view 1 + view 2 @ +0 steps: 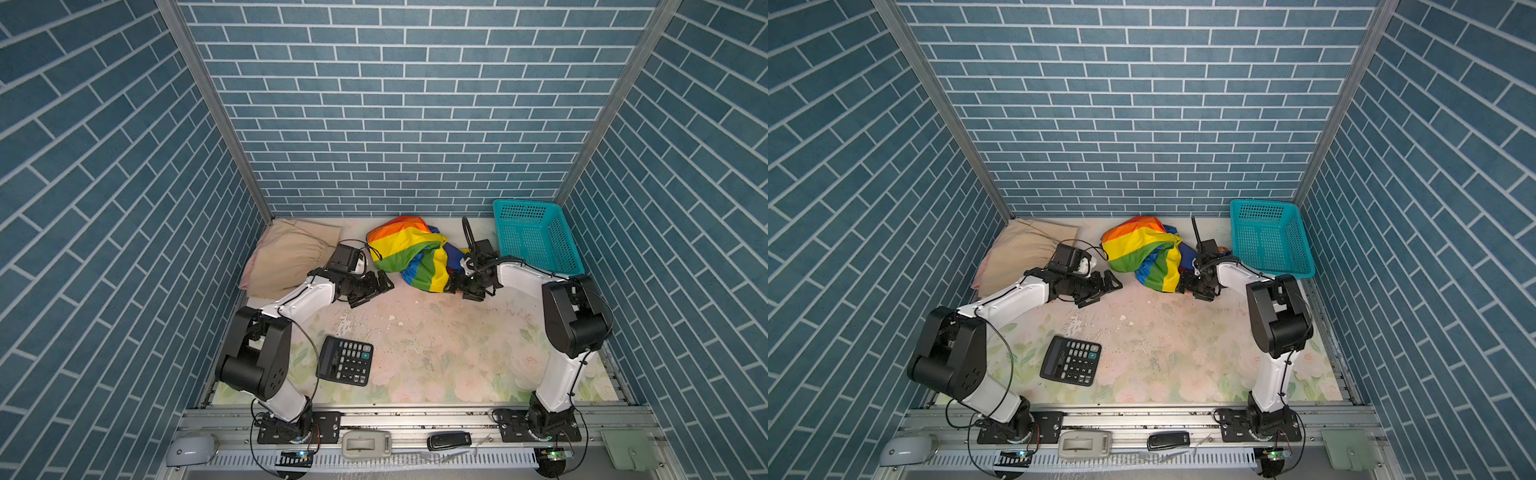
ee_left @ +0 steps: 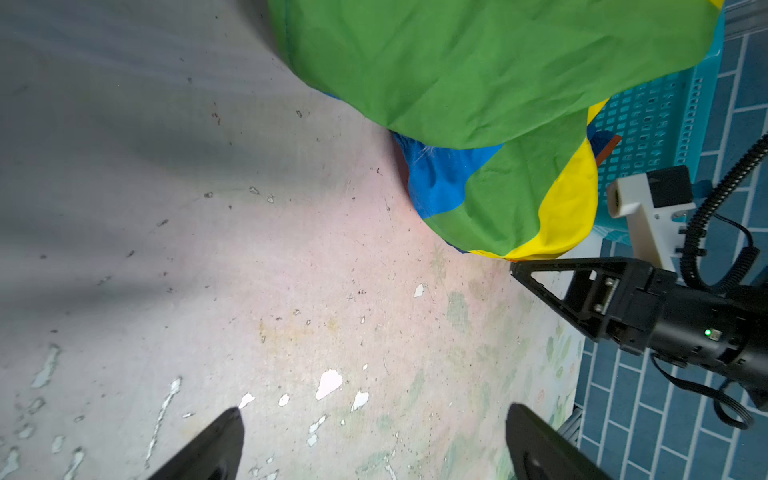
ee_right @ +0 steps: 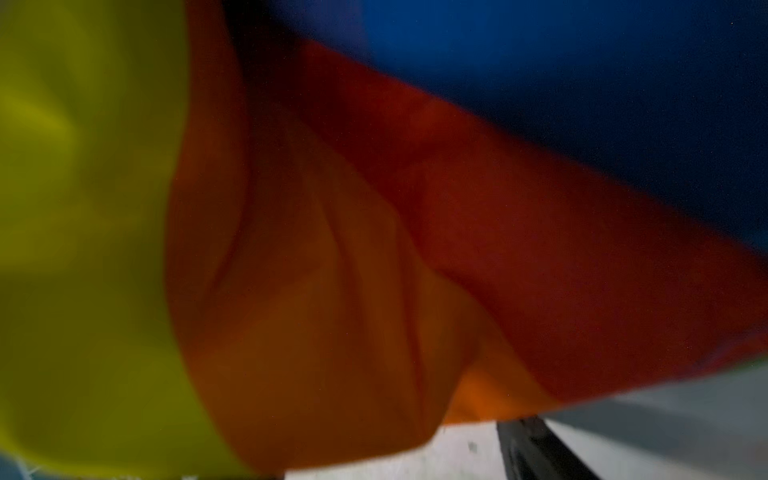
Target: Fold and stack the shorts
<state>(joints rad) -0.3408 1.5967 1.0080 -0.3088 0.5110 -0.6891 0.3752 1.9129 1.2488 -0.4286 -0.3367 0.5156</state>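
Rainbow-striped shorts [image 1: 409,249] lie in a puffed, crumpled heap at the far middle of the worktop [image 1: 436,340], not yet spread or folded. In the far left corner the beige shorts [image 1: 286,259] sit folded flat. A pink edge shows beneath them, probably the salmon-pink shorts [image 1: 246,277], so the stack seems begun and the striped pair looks like the last to do.

The right end effector [image 1: 454,286] is pressed in low at the near right edge of the heap. Its wrist view is filled with blurred orange, yellow and blue cloth, and I cannot tell whether its jaws have closed on a fold. The left end effector [image 1: 381,289] hovers just left of the heap, jaws spread wide with only bare worktop between them.

The step in hand appears to be getting a hold on the striped pair so it can be drawn out flat. Doing it well likely means pinching a single layer at a hem or the waistband rather than a bunched handful, since this shiny cloth will probably slip and balloon. The left side should take a matching corner, then both should pull apart toward the open near middle. The teal basket [image 1: 565,249] stands just right of the heap and the calculator [image 1: 345,365] lies near left; both are worth steering clear of.
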